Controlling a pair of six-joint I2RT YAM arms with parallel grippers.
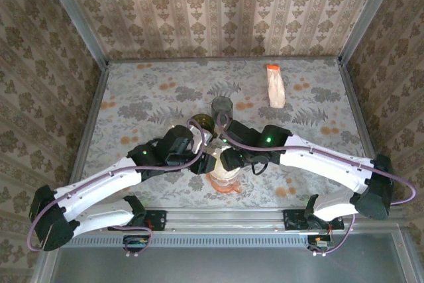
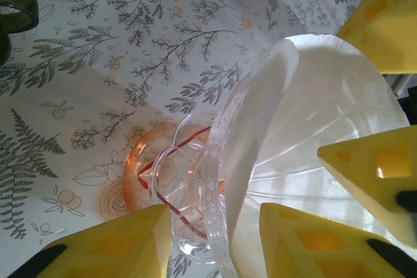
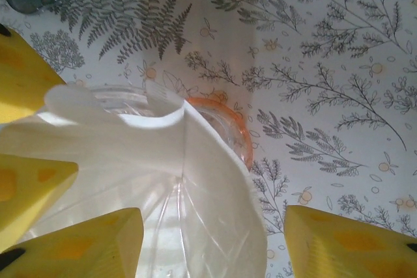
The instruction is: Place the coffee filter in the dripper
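Note:
The clear dripper (image 1: 225, 178) stands on its orange base near the table's front middle, and both grippers meet over it. The white coffee filter (image 3: 163, 161) lies opened as a cone inside the dripper (image 3: 234, 122). My left gripper (image 2: 215, 226) is partly closed and straddles the dripper's rim (image 2: 218, 161) and the filter's edge (image 2: 273, 96); one finger is outside by the clear handle, the other inside against the paper. My right gripper (image 3: 214, 219) is open astride the opposite filter wall, with a gap showing at its outer finger. From above, the left gripper (image 1: 202, 160) and right gripper (image 1: 228, 157) nearly touch.
A dark glass (image 1: 222, 106) and an olive round object (image 1: 202, 122) stand just behind the dripper. A pale packet with an orange top (image 1: 275, 87) lies at the back right. Metal rails (image 1: 93, 104) edge the floral tabletop.

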